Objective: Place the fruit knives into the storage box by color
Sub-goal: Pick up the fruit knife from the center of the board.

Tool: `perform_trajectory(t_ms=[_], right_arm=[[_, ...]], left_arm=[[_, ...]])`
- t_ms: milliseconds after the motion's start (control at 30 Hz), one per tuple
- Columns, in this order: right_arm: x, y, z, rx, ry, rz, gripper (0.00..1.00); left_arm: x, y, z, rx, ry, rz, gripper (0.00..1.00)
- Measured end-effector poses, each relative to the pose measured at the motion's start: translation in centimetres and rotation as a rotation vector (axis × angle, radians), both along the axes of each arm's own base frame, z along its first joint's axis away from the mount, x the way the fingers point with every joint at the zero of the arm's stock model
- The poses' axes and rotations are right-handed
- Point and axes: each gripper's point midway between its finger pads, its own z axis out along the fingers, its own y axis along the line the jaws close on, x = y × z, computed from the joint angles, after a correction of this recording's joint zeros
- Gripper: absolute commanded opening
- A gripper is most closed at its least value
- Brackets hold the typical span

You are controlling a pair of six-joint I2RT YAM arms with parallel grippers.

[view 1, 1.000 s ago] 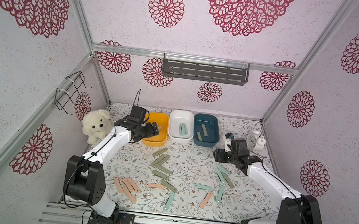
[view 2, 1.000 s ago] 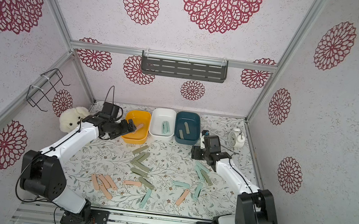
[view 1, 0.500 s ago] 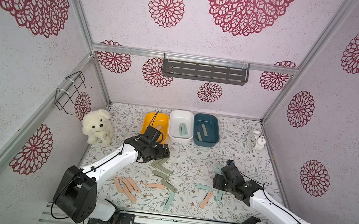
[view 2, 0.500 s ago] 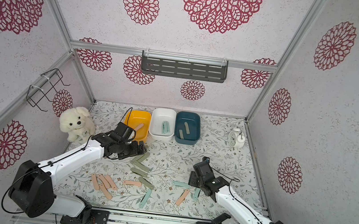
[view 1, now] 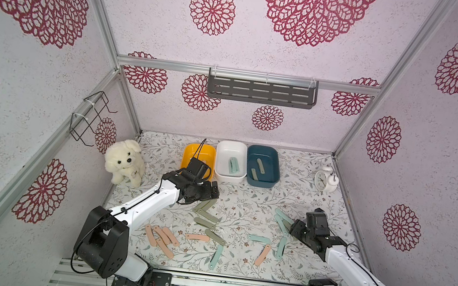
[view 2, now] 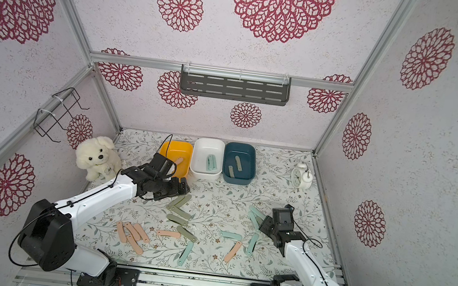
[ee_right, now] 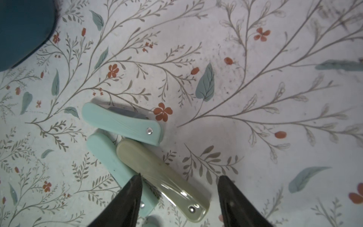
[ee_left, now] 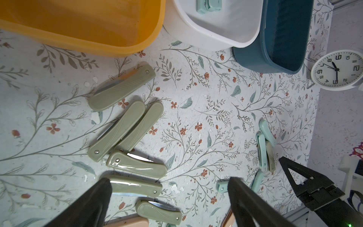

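2 sage knives [view 1: 260, 165] in blu bin [view 1: 263, 183].

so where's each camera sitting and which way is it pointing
Top views: stereo pair high at the front, looking down and back over the table to the bins; left arm and right arm both show.
Left wrist: on the left arm, looking down past the open left tool at sage-green knives and the bins.
Right wrist: on the right arm, looking down through the open right tool at a sage-green knife against a mint knife.
Shared: left wrist and top views both show the clock.
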Motion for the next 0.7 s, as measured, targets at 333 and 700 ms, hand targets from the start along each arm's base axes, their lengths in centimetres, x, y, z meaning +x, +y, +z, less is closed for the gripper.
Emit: perform_trajectory(t_ms=[333, 700], right_arm=[[-0.2, 1.0, -1.1, 0.045, 0.019, 0.039, 0.54], [-0.9, 2.3, -1.6, 0.1, 0.016, 0.064, 0.35]], left_arm=[[2.2, -1.7, 1.1, -0.029, -0.035, -0.035, 0.97], [3.2, -2.4, 1.4, -0.029, -0.05, -0.067, 0.97]])
